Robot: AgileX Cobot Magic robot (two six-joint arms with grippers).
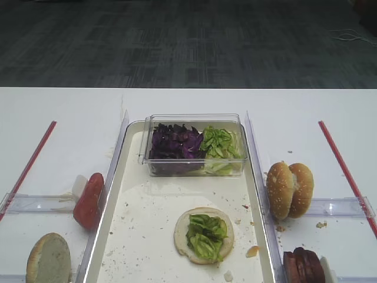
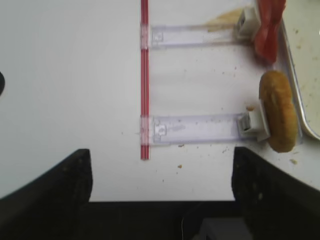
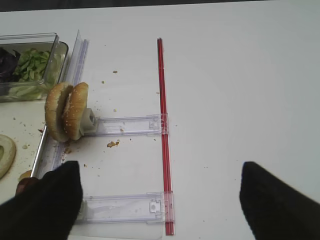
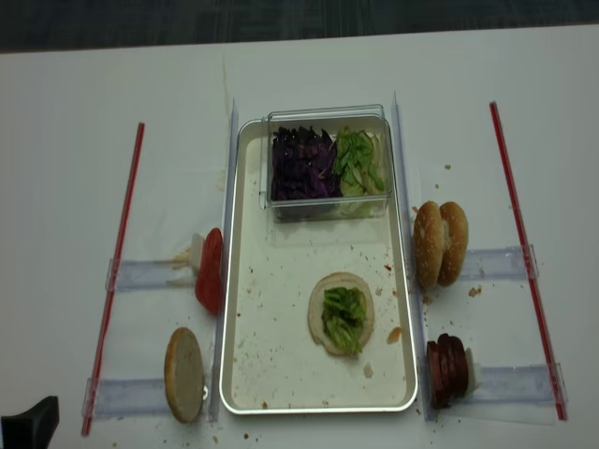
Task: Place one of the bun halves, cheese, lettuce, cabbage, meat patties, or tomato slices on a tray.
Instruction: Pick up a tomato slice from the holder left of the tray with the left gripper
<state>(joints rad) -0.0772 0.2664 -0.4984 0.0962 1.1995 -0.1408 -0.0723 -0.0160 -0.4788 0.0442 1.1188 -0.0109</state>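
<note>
On the white tray point(image 1: 118, 236) point(image 4: 281, 374) lies a bun half topped with lettuce point(image 1: 204, 234) point(image 4: 342, 313). Left of the tray, tomato slices point(image 1: 88, 200) point(image 2: 270, 25) and another bun half point(image 1: 48, 258) point(image 2: 279, 117) stand on edge. To its right stand two bun halves point(image 1: 290, 190) point(image 3: 66, 111) and the meat patties point(image 1: 303, 266) point(image 4: 447, 369). My left gripper point(image 2: 162, 175) is open over bare table, left of the single bun half. Over the table right of the tray, my right gripper point(image 3: 160, 200) is also open and empty. No cheese shows.
A clear box at the tray's far end holds purple cabbage point(image 1: 174, 144) and shredded lettuce point(image 1: 221, 144). Clear plastic rails point(image 3: 130, 125) point(image 2: 195, 127) and red strips point(image 3: 162, 125) point(image 2: 144, 75) lie on the white table on both sides. Crumbs speckle the tray.
</note>
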